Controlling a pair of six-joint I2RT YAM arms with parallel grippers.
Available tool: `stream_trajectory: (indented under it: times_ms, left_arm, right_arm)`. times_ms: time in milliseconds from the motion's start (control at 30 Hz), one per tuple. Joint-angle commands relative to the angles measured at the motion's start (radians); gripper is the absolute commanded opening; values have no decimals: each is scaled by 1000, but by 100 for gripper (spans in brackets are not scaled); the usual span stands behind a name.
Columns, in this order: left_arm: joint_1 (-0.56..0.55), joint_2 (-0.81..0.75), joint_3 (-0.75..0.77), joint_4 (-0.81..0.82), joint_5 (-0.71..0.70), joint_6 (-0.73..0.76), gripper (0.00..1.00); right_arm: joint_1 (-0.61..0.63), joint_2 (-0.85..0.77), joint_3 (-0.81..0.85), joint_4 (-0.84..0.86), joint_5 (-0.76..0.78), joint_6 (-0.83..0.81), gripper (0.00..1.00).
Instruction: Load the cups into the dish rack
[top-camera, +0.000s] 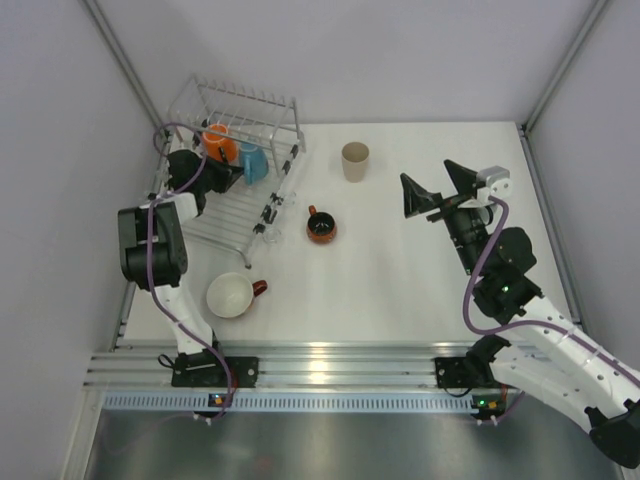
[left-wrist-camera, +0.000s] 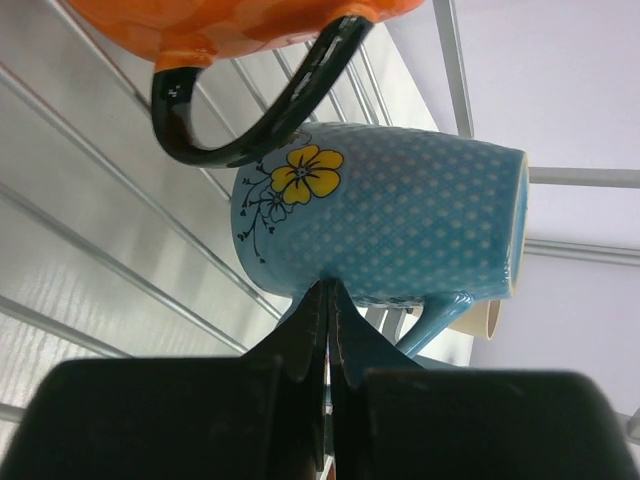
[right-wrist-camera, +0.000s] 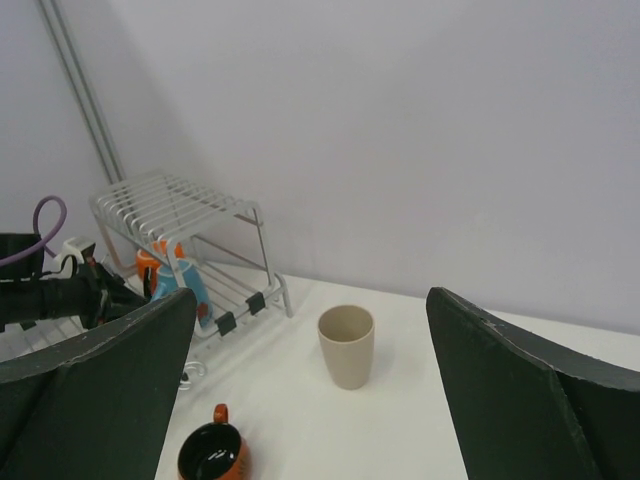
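The light blue mug (left-wrist-camera: 380, 215), standing upside down in the dish rack (top-camera: 240, 100) beside the orange mug (left-wrist-camera: 250, 20), could be dislodged if the left claw (left-wrist-camera: 325, 300), closed tight on nothing with its tips at the mug's wall, is dragged sideways. The right claw (top-camera: 425, 175) is held spread wide, empty, above the bench (top-camera: 400, 280).

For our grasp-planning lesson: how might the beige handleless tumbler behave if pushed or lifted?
The beige tumbler stands upright and looks taller than wide, so a high push may tip it. Its smooth, handleless wall might slip in a grip. Tipped over, it would probably roll.
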Motion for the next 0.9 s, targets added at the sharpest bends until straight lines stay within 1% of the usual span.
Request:
stream_trajectory:
  times_ms: [0, 300, 567, 867]
  left_arm:
    - [-18, 15, 50, 78, -21, -15, 0]
    - [-41, 42, 79, 82, -53, 7, 0]
    - [-53, 68, 90, 110, -55, -10, 0]
    - [-48, 9, 29, 96, -96, 1, 0]
  right_arm:
    - [3, -11, 3, 32, 6, -24, 99]
    - [3, -14, 3, 29, 7, -27, 99]
    - [3, -16, 5, 26, 12, -33, 99]
    - [4, -19, 6, 23, 10, -32, 99]
